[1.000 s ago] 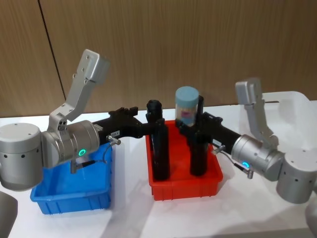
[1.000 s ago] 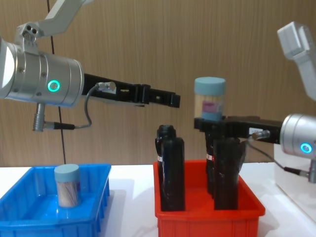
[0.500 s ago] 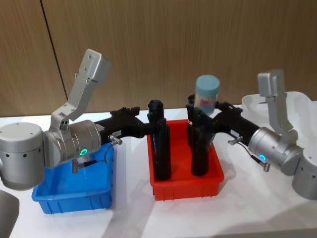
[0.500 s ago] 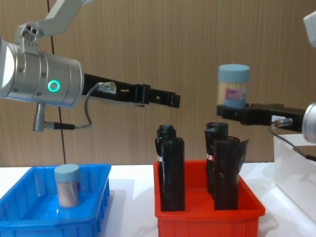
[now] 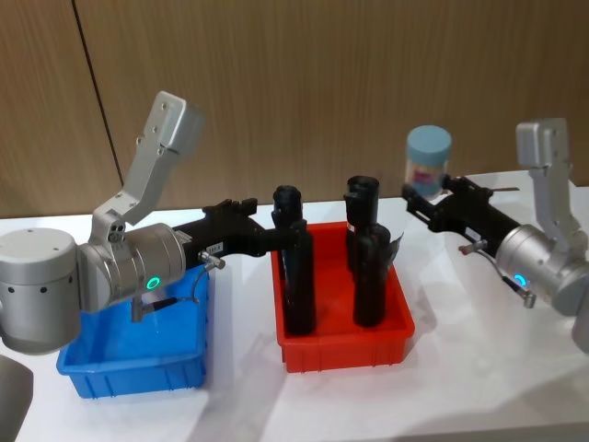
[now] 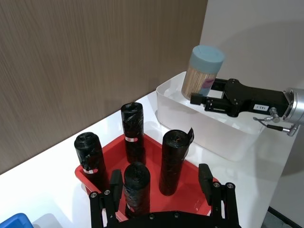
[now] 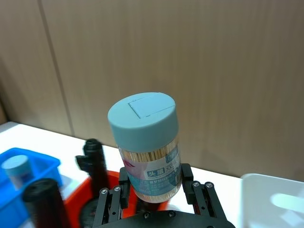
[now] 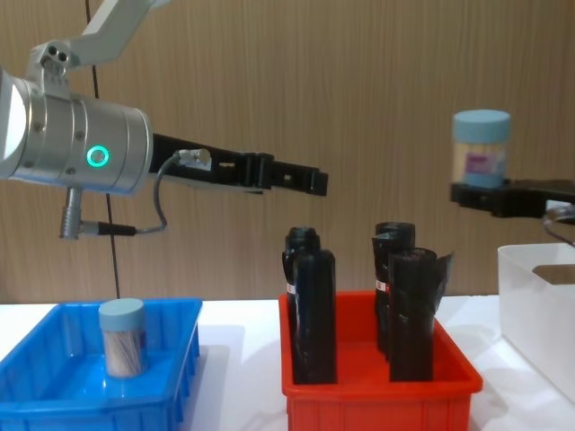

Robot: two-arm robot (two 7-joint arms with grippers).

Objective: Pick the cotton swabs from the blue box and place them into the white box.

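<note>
Before the wooden wall, my right fingers, clamped on the clear blue-lidded swab jar, have swung nearly over the white plastic tub; left fingers apart.

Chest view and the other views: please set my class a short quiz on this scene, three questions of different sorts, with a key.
1. True or false: the right pincer holds a swab jar in the air.
2. How many rolls of black plastic bags stand in the red bin? A two, B four, C six.
3. Fill in: the second swab jar stands in the ___ box.
Key: 1 true; 2 B; 3 blue.
</note>
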